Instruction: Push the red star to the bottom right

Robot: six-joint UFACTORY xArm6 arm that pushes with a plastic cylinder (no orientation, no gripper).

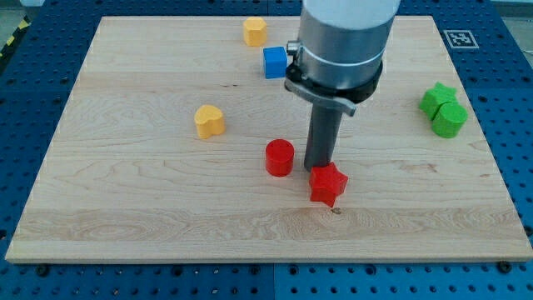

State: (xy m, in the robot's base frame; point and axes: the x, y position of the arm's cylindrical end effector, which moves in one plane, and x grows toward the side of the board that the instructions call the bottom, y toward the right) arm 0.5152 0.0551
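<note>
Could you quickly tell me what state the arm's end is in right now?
No gripper: my tip holds nothing, touching the red star on its top-left side.

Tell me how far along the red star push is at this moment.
Done: my tip has reached the red star, sitting at its upper-left edge, with the red cylinder just to the view's left. In hand: pushing from that side. Left: most of the travel; the star lies near the board's lower middle, well short of the bottom right corner.

Pale wooden counter [150,192] with visible grain, matt finish; red star [327,183] smooth, painted-looking; grey arm housing [346,33] smooth, satin.
</note>
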